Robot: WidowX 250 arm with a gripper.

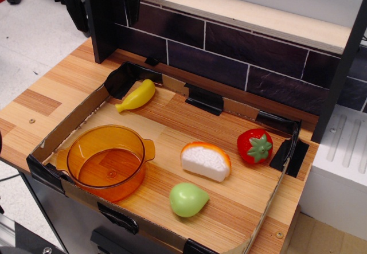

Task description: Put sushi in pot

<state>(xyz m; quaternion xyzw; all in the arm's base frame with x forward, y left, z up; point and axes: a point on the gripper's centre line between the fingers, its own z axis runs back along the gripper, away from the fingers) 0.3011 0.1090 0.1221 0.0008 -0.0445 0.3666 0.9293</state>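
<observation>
The sushi is a white bumpy rice block with an orange layer along its top edge; it lies on the wooden floor of the cardboard tray, right of centre. The pot is a round translucent orange pot with side handles, standing empty at the tray's front left. The sushi is about a hand's width to the right of the pot and apart from it. My gripper hangs at the top left, high above the back left corner, with its two black fingers spread and nothing between them.
A yellow banana lies at the tray's back left. A red strawberry sits right of the sushi, a green pear-shaped toy in front of it. Low cardboard walls ring the tray. A dark tiled backsplash stands behind.
</observation>
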